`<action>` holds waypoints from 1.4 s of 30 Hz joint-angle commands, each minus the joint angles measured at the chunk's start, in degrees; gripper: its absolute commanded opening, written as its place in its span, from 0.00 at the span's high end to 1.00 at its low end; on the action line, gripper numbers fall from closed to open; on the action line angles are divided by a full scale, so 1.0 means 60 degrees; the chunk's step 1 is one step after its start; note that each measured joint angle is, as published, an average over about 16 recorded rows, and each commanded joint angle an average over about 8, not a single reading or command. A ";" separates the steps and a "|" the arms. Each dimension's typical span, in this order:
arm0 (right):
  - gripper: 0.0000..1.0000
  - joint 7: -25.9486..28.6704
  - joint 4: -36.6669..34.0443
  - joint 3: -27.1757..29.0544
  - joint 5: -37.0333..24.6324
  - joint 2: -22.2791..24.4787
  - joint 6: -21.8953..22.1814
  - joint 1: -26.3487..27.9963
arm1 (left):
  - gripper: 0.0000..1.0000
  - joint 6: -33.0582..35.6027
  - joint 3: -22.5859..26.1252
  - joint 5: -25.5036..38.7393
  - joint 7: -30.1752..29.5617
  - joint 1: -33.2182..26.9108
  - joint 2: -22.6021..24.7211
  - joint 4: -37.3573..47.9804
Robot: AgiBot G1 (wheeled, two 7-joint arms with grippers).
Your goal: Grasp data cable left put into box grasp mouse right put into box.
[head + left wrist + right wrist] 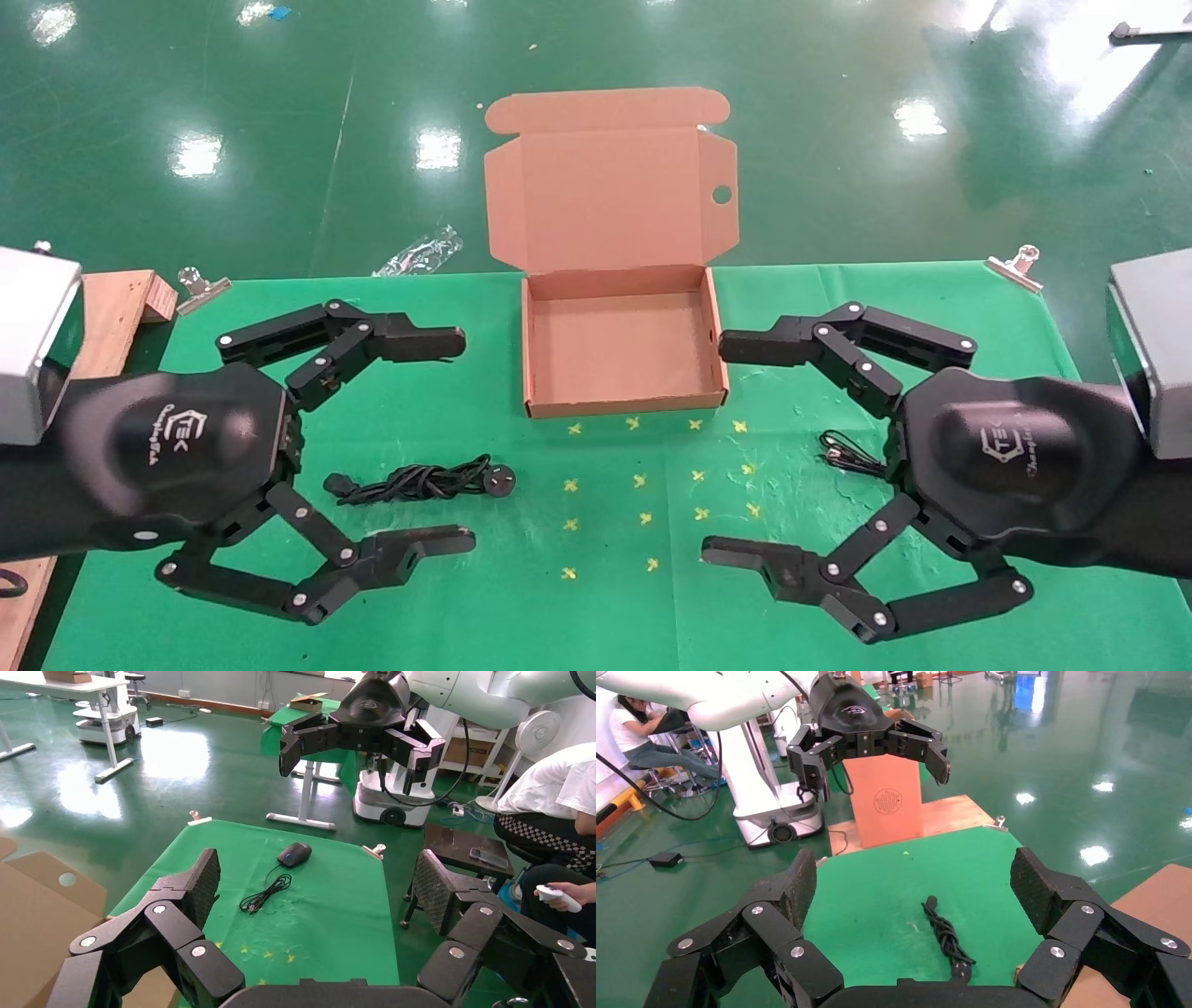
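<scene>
The data cable [419, 481], a twisted black bundle with a round plug, lies on the green cloth left of centre; it also shows in the right wrist view [944, 932]. My left gripper [466, 443] hovers open above it, fingers spread wide, nothing held. The open brown box [622, 407] stands at the table's middle back, lid up. The mouse [294, 854] with its thin wire [265, 893] lies on the right side; in the head view only its wire [849, 454] peeks out beside my right gripper [715, 449], which is open and empty.
A wooden board [112, 317] lies at the table's left edge. Metal clips [200, 286] [1017, 265] pin the cloth at the back corners. Yellow cross marks [643, 480] dot the cloth in front of the box. A plastic wrapper [421, 252] lies on the floor behind.
</scene>
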 commanded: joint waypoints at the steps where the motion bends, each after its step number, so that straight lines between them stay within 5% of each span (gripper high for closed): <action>1: 0.00 0.0000 0.0000 0.0000 0.0000 0.0000 0.0000 0.0000 | 0.00 0.0000 0.0000 0.0000 0.0000 0.0000 0.0000 0.0000; 18: 0.00 0.0055 0.0058 -0.0101 -0.0281 0.0141 -0.0033 0.0009 | 0.00 -0.0036 0.0203 0.0682 0.0119 -0.0061 -0.0119 -0.0177; 29: 0.00 0.0870 0.0540 -0.1209 -0.3636 0.0816 0.0226 0.0819 | 0.00 -0.1551 0.2011 0.6664 0.0876 -0.0680 0.0536 -0.0636; 42: 0.00 0.0533 0.0585 -0.1114 -0.3731 0.0995 0.0962 -0.0036 | 0.00 -0.3212 0.3829 1.2762 -0.2151 -0.1149 0.2747 -0.0398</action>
